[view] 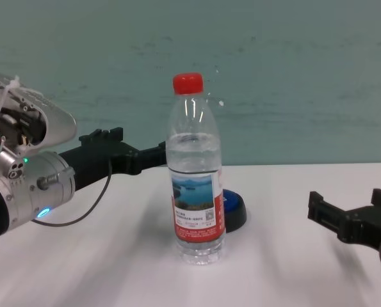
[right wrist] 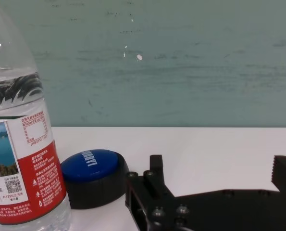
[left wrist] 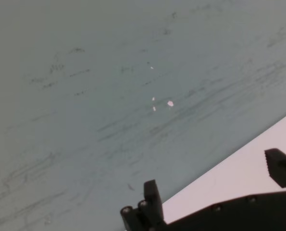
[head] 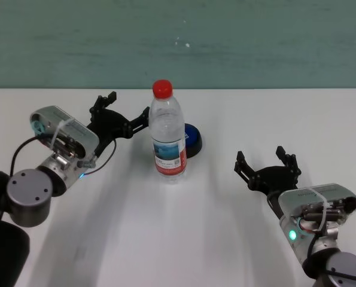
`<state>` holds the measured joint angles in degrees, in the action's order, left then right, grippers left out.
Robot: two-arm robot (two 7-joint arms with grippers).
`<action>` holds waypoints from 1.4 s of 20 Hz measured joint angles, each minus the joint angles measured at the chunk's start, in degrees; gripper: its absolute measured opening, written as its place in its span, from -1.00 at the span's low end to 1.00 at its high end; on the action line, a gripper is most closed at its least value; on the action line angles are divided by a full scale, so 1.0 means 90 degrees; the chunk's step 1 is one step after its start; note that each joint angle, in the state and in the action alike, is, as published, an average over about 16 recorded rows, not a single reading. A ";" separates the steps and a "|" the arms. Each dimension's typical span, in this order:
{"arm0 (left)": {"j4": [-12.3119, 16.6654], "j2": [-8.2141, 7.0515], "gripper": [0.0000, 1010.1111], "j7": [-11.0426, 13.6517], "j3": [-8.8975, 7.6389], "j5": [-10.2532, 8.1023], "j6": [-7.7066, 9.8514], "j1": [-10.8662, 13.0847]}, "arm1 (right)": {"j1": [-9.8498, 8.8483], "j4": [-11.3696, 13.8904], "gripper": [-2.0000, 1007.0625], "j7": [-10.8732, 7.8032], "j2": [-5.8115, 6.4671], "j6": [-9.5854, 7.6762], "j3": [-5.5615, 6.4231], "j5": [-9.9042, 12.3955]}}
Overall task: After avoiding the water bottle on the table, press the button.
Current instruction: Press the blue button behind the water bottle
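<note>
While the right hand (head: 267,164) rests open, the spread left hand (head: 125,110) hovers beside the water bottle (head: 167,133).

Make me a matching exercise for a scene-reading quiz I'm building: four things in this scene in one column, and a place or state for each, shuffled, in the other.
Things:
1. tall clear plastic water bottle with red cap
2. low round blue push button on black base
3. left end effector
4. right end effector

Descriptions:
A. open, out to the robot's right of the bottle
B. stands upright at mid-table
C. open, just to the robot's left of the bottle
D. partly hidden behind the bottle

Pairs: 1-B, 2-D, 3-C, 4-A
</note>
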<state>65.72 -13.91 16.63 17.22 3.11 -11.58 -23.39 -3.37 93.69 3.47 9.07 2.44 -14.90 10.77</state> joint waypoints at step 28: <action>-0.0065 0.0015 1.00 -0.0070 -0.0025 0.0033 0.0021 -0.0004 | 0.0000 0.0000 0.99 0.0000 0.0000 0.0000 0.0000 0.0000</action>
<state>65.14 -13.78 16.00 16.99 3.40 -11.39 -23.42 -3.37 93.69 3.47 9.07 2.44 -14.90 10.76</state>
